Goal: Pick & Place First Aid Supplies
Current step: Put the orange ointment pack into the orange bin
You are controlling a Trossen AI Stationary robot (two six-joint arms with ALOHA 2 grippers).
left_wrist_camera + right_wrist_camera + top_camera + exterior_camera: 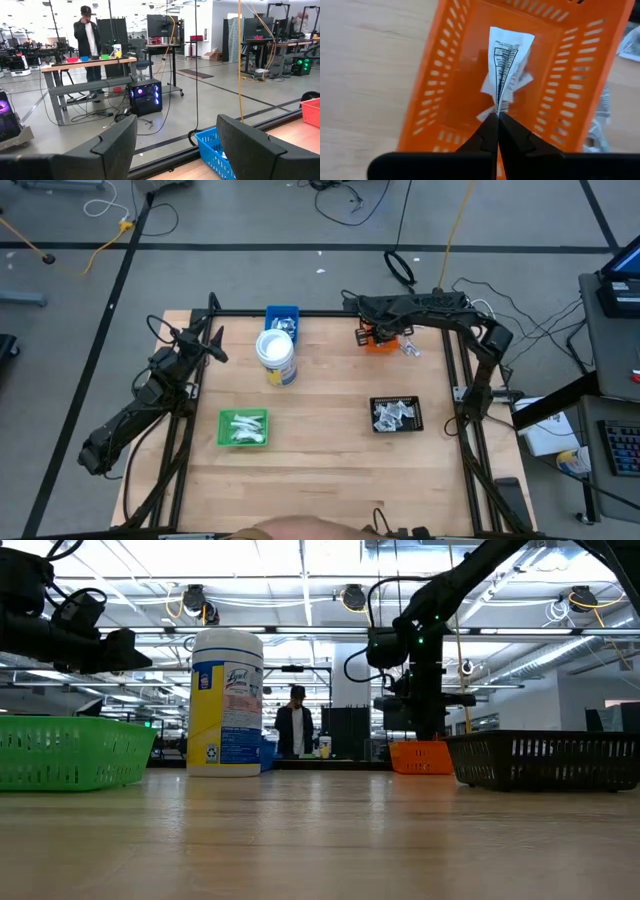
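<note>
Work surface: a light wooden table (320,470). Landmark: the white cylindrical tub (276,357), upright near the far-left middle. Directly behind it at the far edge sits a blue tray (283,316). Nearer the front, slightly left, sits a green tray (244,428). Well to its right stand an orange tray (378,340) and, nearer the front, a black tray (397,414). Loose packets (410,348) lie just beside the orange tray.

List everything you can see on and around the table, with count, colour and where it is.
orange tray: one, far right
held packet: one, white, over orange tray
blue tray: one, far middle
tub: one, white, beside blue tray
green tray: one, near left, packets inside
black tray: one, near right, packets inside
loose packets: at least two, beside orange tray
person: one, dark clothes, background
right gripper: fingers shut on packet
left gripper: open, raised, left edge
</note>
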